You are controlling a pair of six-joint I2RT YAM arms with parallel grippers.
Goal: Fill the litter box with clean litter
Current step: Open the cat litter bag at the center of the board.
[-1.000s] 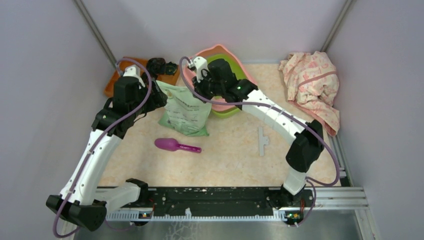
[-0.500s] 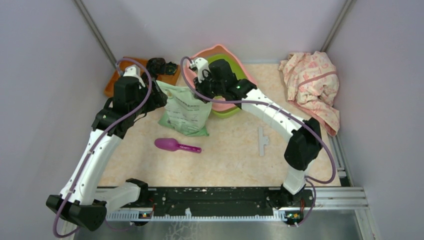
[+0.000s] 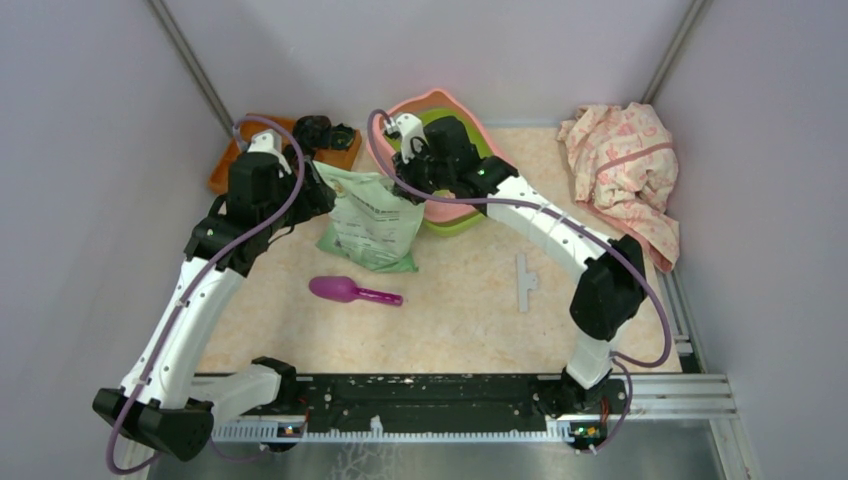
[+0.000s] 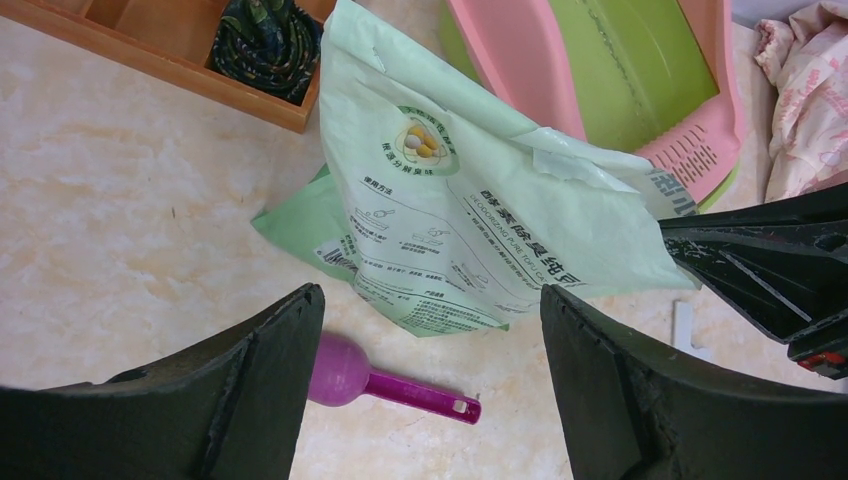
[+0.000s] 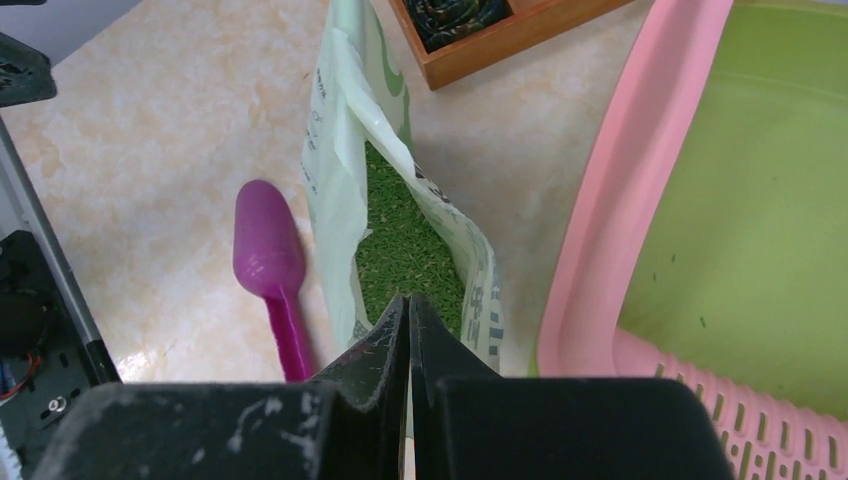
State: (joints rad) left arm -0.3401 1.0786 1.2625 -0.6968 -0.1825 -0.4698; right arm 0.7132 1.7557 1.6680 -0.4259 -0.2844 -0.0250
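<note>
Your left gripper [image 4: 430, 300] hangs wide open (both arms reach far forward); your right gripper [image 5: 410, 310] pinches the bag [image 4: 450, 200].

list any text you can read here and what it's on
bag: large line of Chinese characters along one edge, creased and slanted, not readable for sure
bag: smaller print blocks and round logo, too small to read
scoop, litter box, wooden tray, cloth: no text visible

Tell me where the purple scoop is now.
In the top view, the purple scoop lies left of centre, just below the green bag.
</note>
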